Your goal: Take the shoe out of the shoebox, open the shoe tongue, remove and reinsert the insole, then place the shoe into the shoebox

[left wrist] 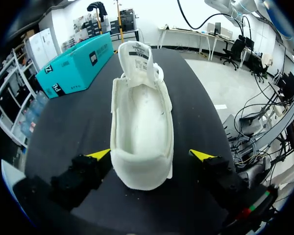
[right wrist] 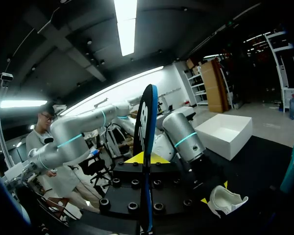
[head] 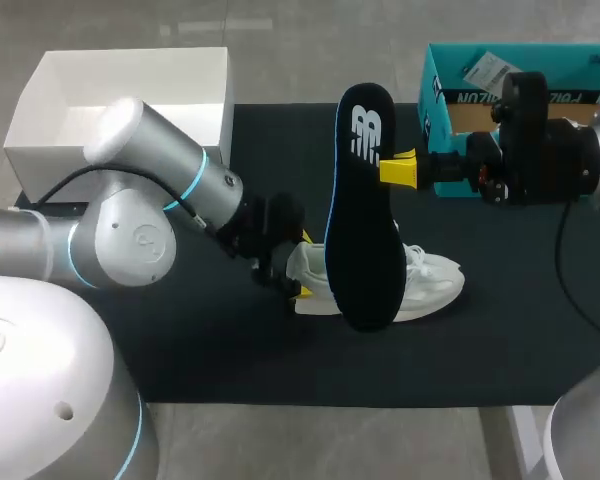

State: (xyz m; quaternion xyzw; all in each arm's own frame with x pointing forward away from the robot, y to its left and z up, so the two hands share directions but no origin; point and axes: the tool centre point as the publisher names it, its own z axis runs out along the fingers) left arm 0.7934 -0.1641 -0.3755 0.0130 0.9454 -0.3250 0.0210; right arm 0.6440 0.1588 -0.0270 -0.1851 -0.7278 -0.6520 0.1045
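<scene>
White low-top fabric sneaker (head: 430, 285) (left wrist: 142, 127) (right wrist: 228, 200), sole down near the middle of the worktop, a little toward its near edge. Heel toward the left edge, toe toward the right edge. Tongue standing upright over the forefoot, mouth wide open, pale inner lining in plain sight in the left wrist view.

Long black foam insole with a white logo and a blue rim (head: 365, 210) (right wrist: 146, 122), held on edge in the air just above the sneaker. Logo end toward the far edge, other end hanging over the sneaker's middle and hiding part of it from above.

Right gripper (head: 398, 170) (right wrist: 143, 157), reaching in from the right edge, clamped on the insole near its logo end, one yellow tip pressed to each face.

Left gripper (head: 303, 265) (left wrist: 151, 155), low at the sneaker's heel, fingers spread with the heel between them. One yellow tip at the heel's side, the other standing clear of it, so no grip. Left arm (right wrist: 186, 142) slanting in from the near left corner.

Black mat (head: 180, 360) (left wrist: 63, 127) across the worktop under all of this.

Teal cardboard shoebox (head: 450, 95) (left wrist: 73, 63) at the far right corner, behind the right gripper, well apart from the sneaker.

White open cardboard box (head: 120, 110) at the far left corner, beyond the left arm.
</scene>
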